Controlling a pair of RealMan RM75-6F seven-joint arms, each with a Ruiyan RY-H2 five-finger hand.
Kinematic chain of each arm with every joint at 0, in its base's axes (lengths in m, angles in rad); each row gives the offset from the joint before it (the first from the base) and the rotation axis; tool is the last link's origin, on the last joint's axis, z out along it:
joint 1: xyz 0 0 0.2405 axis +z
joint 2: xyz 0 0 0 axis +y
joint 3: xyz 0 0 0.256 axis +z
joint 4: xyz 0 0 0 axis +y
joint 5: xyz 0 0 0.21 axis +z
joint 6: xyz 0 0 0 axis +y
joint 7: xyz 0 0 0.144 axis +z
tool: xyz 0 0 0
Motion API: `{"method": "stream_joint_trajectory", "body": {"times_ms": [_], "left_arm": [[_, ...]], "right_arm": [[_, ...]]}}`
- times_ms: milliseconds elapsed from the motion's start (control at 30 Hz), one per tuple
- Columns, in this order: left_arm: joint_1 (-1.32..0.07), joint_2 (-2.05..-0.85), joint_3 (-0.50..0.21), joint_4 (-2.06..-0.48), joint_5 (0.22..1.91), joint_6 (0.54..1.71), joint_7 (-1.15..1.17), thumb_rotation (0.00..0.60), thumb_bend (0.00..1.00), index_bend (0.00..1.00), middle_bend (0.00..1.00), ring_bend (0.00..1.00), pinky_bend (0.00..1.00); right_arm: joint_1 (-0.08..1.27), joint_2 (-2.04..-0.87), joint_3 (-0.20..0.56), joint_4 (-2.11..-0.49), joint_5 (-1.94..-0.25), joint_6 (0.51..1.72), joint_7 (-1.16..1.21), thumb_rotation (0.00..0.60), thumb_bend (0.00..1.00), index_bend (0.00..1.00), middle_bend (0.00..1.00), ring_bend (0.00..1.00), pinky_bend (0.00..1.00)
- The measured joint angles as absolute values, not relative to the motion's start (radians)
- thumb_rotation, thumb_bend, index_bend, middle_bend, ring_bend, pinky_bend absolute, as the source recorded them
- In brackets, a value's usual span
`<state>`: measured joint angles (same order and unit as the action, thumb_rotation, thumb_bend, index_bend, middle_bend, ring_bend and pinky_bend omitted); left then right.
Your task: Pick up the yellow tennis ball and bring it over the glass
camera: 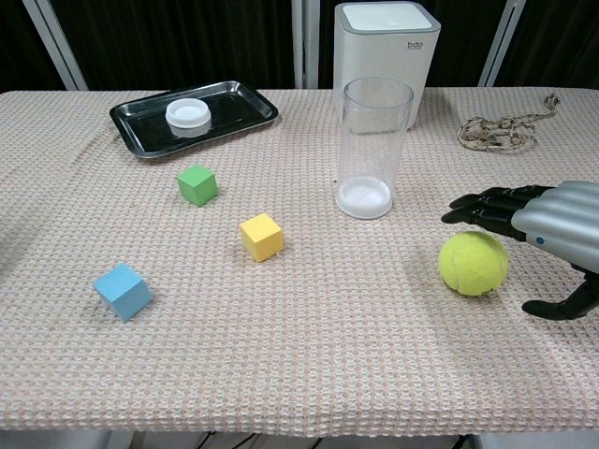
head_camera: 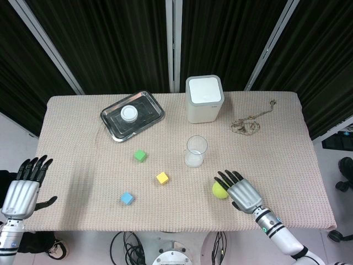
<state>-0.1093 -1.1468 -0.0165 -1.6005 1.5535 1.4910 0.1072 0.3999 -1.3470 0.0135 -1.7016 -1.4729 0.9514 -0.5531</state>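
The yellow tennis ball (head_camera: 219,190) (camera: 474,263) lies on the cloth near the table's front right. My right hand (head_camera: 241,189) (camera: 538,224) hovers just right of and above it, fingers (camera: 482,202) stretched over the ball's top and thumb apart, holding nothing. The clear glass (head_camera: 196,150) (camera: 372,148) stands upright and empty behind and left of the ball. My left hand (head_camera: 25,185) hangs off the table's left edge, fingers spread, holding nothing; the chest view does not show it.
A white box (head_camera: 204,99) (camera: 387,51) stands behind the glass. A metal tray (head_camera: 150,113) (camera: 234,108) with a white lid sits back left. Green (camera: 197,184), yellow (camera: 261,237) and blue (camera: 123,290) cubes lie left of the glass. A coiled chain (head_camera: 245,126) lies back right.
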Motion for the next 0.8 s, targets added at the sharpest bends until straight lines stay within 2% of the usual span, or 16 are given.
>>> {"method": "stream_joint_trajectory", "body": {"times_ms": [233,300,367,500,633,800], "left_arm": [[-0.104,-1.144,-0.014,-1.600,1.550,1.493,0.105,0.600,0.00,0.06,0.00,0.00,0.00],[-0.104,-1.142,-0.013,-1.602,1.550,1.491,0.108,0.600,0.00,0.06,0.00,0.00,0.00],[-0.104,-1.142,-0.014,-1.603,1.548,1.491,0.108,0.600,0.00,0.06,0.00,0.00,0.00],[-0.105,-1.142,-0.015,-1.602,1.543,1.487,0.106,0.600,0.00,0.06,0.00,0.00,0.00],[-0.105,-1.141,-0.016,-1.599,1.541,1.485,0.103,0.600,0.00,0.06,0.00,0.00,0.00],[-0.102,-1.142,-0.015,-1.594,1.541,1.488,0.094,0.600,0.00,0.06,0.00,0.00,0.00]], "right_arm": [[0.432,-1.376,0.013,-1.673,-1.470,0.941,-0.540,0.600,0.26,0.02,0.03,0.06,0.34],[0.440,-1.381,0.012,-1.669,-1.467,0.938,-0.546,0.600,0.28,0.08,0.08,0.12,0.41],[0.444,-1.384,0.012,-1.666,-1.459,0.937,-0.556,0.600,0.31,0.15,0.17,0.20,0.50],[0.449,-1.389,0.012,-1.664,-1.439,0.941,-0.582,0.600,0.38,0.37,0.32,0.35,0.65],[0.449,-1.394,0.011,-1.658,-1.436,0.968,-0.604,0.600,0.43,0.53,0.45,0.45,0.70],[0.446,-1.380,0.015,-1.667,-1.466,1.021,-0.580,0.600,0.44,0.57,0.49,0.48,0.71]]}}
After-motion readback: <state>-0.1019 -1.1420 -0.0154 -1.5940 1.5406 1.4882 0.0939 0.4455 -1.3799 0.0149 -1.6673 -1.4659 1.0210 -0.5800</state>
